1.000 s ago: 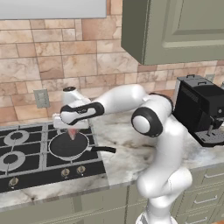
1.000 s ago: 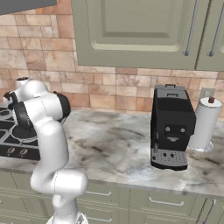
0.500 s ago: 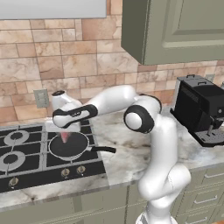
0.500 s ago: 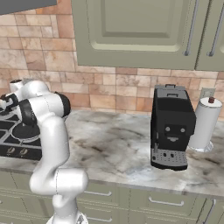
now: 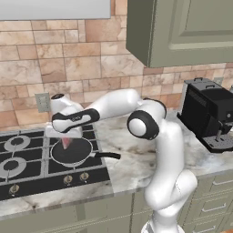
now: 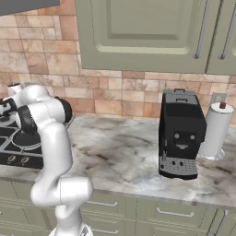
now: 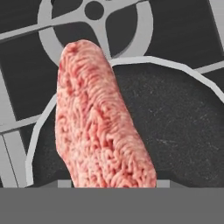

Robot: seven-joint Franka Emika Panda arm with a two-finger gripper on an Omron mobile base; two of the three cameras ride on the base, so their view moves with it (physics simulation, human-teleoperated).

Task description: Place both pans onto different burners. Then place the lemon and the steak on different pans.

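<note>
- We see a white robot arm reaching from the lower right of the left base view toward the black cooktop [image 5: 27, 177] at about nine o'clock; its gripper [image 5: 66, 135] hangs just above a pan.
- The claw is clenched on the steak [image 5: 66, 143], a pinkish-red slab that dangles from it over the pan's left half; whether the meat's lower end touches the pan floor we cannot tell.
- That pan [image 5: 73, 153] (round, shallow, black) sits on the right front burner; its thin black handle [image 5: 107, 156] points toward three o'clock, out over the cooktop's right edge.
- In the hand view the steak [image 7: 98, 122] fills the middle, running from twelve o'clock down to six; the pan [image 7: 175, 127] lies behind it at three o'clock, and a grey burner ring [image 7: 94, 17] with its dark cap shows at twelve o'clock.
- Two more burners [image 5: 16, 142] lie at nine o'clock of the pan.
- On the marble counter [image 6: 120, 152], at three o'clock and well apart from the cooktop, stands a black coffee machine [image 6: 180, 133]; a paper towel roll [image 6: 216, 131] stands just beside it.
</note>
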